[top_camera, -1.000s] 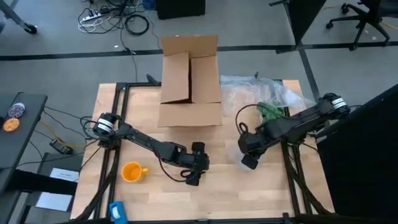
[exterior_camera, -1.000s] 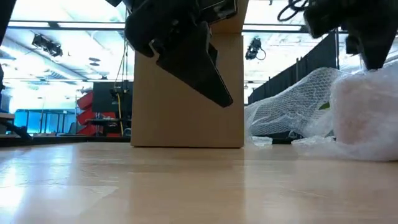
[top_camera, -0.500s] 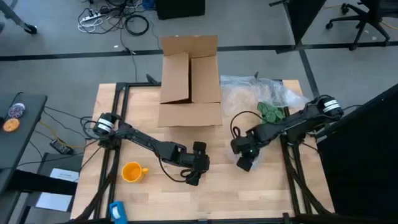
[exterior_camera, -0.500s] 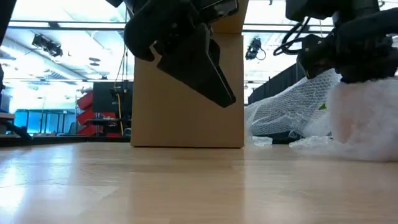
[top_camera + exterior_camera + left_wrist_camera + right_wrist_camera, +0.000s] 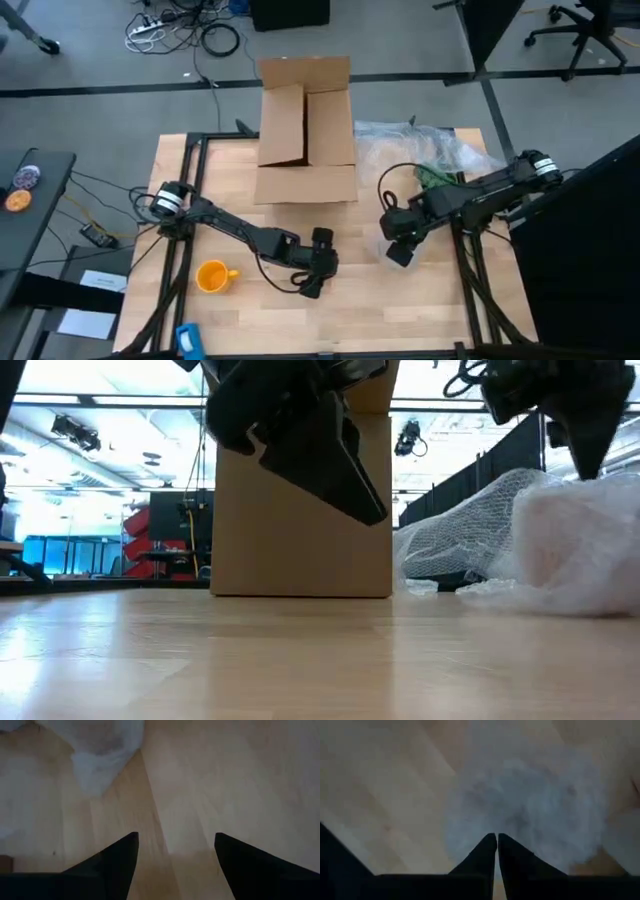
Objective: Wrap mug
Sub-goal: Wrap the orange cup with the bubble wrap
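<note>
Orange mug alone | left gripper apart | right gripper together, over plastic sheet

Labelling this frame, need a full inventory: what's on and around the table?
mug: 1, yellow-orange, table's near left, untouched.
cardboard box: 1, brown, open, far centre.
bubble wrap: 1 clear heap, far right, running under the right claw.
green thing: 1, in the wrap, unclear.
blue thing: 1, near-left edge.
table: 1, light wood.
left claw: open, over bare wood, near centre.
right claw: shut, at the wrap's near edge.
</note>
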You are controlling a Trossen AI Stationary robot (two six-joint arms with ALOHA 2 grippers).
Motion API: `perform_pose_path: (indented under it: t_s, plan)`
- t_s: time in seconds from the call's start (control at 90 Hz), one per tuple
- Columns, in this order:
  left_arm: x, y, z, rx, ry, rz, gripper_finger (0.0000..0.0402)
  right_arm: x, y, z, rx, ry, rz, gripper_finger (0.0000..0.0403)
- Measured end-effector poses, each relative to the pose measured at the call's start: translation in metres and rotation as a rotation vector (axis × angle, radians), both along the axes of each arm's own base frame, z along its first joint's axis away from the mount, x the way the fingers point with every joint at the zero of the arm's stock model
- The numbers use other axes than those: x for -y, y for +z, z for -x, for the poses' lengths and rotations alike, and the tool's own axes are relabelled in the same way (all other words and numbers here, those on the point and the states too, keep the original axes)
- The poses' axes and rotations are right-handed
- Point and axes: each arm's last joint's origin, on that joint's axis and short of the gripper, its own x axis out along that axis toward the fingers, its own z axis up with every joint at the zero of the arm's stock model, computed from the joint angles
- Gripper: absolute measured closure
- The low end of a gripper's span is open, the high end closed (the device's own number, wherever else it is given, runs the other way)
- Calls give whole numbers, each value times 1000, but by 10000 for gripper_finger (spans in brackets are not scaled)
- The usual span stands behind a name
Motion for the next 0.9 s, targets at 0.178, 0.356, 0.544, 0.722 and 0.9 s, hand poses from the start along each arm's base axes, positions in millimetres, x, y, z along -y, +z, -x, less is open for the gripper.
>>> perform_pose_path:
  t_s: [0.178, 0.356, 0.544, 0.722, 0.9]
  plan:
    - [0, 1, -1, 12, -1, 3, 154, 0, -33, 7, -36, -45, 13, 403]
    - [1, 2, -2, 31, -22, -12, 154, 10, -68, 9, 36, -92, 21, 403]
    - [0, 6, -7, 88, -32, -11, 154, 17, -81, 7, 95, -81, 27, 403]
    - [-17, -3, -28, 222, 85, -33, 154, 16, -80, 5, 106, -51, 43, 403]
    - [-54, -39, -57, 304, 152, -16, 154, 8, -79, 4, 127, -8, -5, 403]
